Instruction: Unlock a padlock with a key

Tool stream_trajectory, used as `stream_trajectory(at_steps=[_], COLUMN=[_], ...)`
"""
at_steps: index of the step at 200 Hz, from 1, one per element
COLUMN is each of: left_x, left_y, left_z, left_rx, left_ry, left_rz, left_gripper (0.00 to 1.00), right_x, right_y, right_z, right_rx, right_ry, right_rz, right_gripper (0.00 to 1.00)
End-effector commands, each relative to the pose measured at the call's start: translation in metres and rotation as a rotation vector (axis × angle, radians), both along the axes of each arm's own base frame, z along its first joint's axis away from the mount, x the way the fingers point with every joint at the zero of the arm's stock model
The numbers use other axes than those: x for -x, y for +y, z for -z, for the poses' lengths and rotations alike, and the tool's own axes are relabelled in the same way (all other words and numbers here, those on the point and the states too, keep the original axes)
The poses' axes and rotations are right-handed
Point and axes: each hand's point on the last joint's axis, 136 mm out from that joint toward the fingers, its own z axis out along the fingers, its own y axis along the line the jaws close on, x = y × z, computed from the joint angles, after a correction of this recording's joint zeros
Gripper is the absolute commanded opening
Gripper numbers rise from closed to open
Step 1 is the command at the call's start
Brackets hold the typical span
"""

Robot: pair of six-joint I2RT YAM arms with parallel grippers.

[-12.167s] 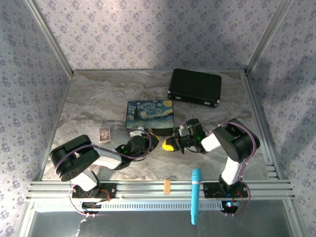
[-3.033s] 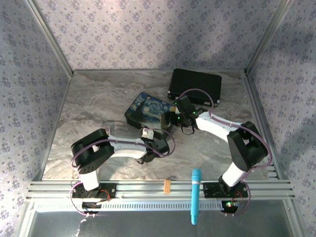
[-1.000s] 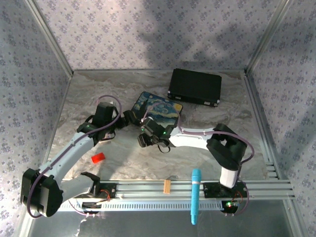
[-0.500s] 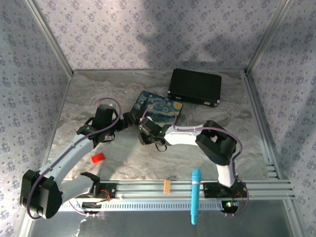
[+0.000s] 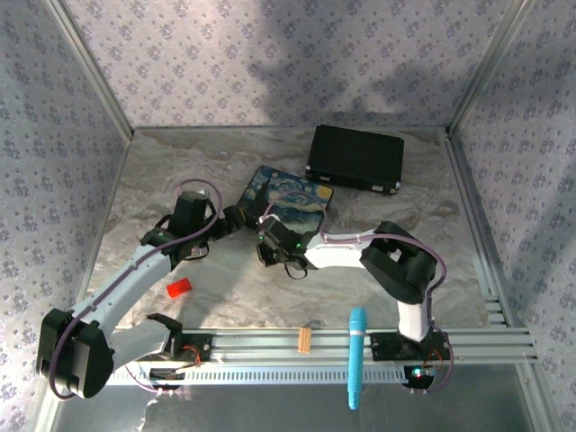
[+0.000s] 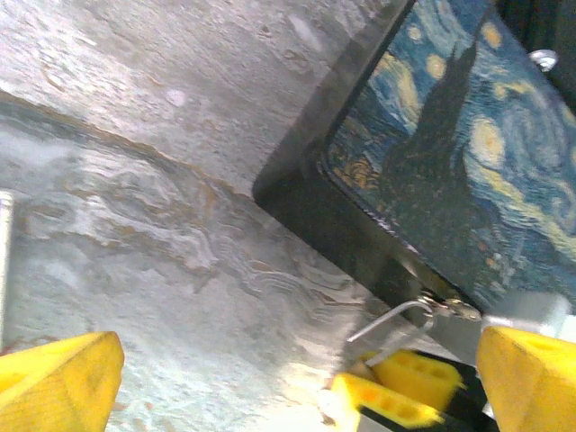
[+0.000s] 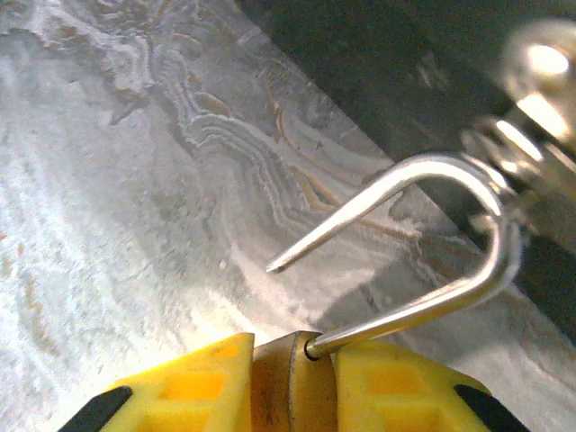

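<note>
**Q:** Where is the padlock (image 7: 288, 378) relative to the painted box (image 5: 292, 198)?

**A:** At the box's near edge, toward its left corner. The right wrist view shows the brass body pinched between the yellow fingers of the right gripper (image 7: 290, 400). The shackle (image 7: 423, 306) stands open: one leg is seated in the body, the other ends free above the marble table (image 7: 108, 180). Its bend lies beside a blurred silver fitting (image 7: 540, 63) on the box's dark side wall. From overhead this detail is too small to make out.

**Q:** And the left gripper (image 6: 292, 382)?

**A:** Its fingers are spread wide, one at each lower corner of the left wrist view, facing the same box edge (the held padlock sits beyond them, against the box). Overhead, it lies just beside the box's left corner.

**Q:** What does the overhead view add?

**A:** A black case (image 5: 355, 157) just beyond the box, and a red tag (image 5: 179, 288) well apart from it, on the near-left side.
</note>
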Motion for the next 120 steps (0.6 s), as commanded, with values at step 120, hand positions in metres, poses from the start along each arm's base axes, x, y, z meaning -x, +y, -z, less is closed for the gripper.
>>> stream_trajectory(at_steps=[120], left_x=[0.020], left_y=[-0.127], left_z=[-0.019], left_rx=[-0.687], left_ry=[-0.273], left_rz=[0.858], left_gripper=[0.95], right_x=[0.061], right_y=[-0.077], right_z=[-0.013], right_rx=[-0.192], right_ry=[0.128], right_rz=[-0.048], right_gripper=[0.06])
